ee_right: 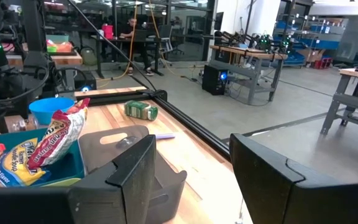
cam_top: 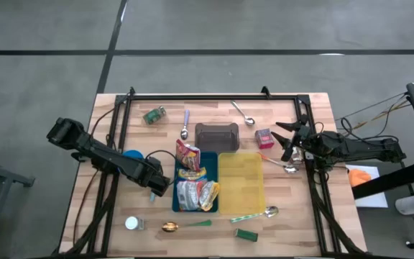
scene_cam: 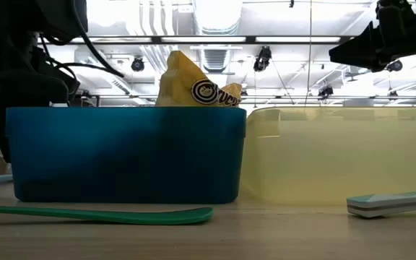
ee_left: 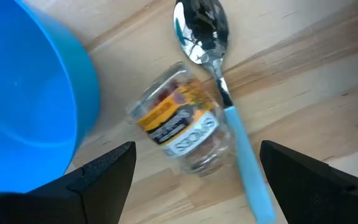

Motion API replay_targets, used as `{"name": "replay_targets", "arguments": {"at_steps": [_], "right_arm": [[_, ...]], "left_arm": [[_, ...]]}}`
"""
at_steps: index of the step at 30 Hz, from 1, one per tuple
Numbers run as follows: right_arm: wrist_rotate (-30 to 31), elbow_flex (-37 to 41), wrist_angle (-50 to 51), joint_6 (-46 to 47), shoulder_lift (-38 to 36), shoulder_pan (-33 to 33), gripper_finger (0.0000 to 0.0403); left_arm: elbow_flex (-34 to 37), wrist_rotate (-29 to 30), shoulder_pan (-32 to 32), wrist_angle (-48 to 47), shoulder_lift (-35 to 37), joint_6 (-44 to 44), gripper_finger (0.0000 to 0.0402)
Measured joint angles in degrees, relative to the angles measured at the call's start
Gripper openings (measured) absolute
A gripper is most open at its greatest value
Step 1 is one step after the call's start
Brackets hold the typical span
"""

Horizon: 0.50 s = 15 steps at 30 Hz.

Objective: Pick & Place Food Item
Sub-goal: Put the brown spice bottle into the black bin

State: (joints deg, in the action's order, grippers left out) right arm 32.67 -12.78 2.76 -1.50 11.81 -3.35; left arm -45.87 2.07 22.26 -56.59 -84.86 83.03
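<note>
Right now, your left hand (cam_top: pixel 158 188) hangs with its fingers spread wide and empty, just beside the left wall of the teal bin (cam_top: pixel 179 205). In the left wrist view, the small jar (ee_left: pixel 182 127) lies on its side on the bench (cam_top: pixel 300 223), straight ahead between the fingers, with its long axis slanted across the gap. A blue-handled spoon (ee_left: pixel 229 112) rests against it, and the blue bowl (ee_left: pixel 23 93) sits close on the other side. I judge this jar to be your target, and the left arm is far nearer.

Moving rightward, you can count four snack bags (cam_top: pixel 190 173) in the teal bin, one dark container (cam_top: pixel 216 135), one yellow tray (cam_top: pixel 241 183) and one pink block (cam_top: pixel 264 137). Your right hand (cam_top: pixel 279 142) waits beside that block, partly spread, holding nothing.
</note>
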Motion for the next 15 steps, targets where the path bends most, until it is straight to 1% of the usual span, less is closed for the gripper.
{"name": "replay_targets", "arguments": {"at_steps": [6, 15], "right_arm": [[0.0, 0.0, 0.0, 0.0, 0.0, 0.0, 0.0199], [0.0, 0.0, 0.0, 0.0, 0.0, 0.0, 0.0199]], "left_arm": [[0.4, 1.4, -1.4, -1.6, 0.0, 6.4, 0.0344], [0.4, 1.5, -5.9, -0.4, 0.4, 10.1, 0.0344]]}}
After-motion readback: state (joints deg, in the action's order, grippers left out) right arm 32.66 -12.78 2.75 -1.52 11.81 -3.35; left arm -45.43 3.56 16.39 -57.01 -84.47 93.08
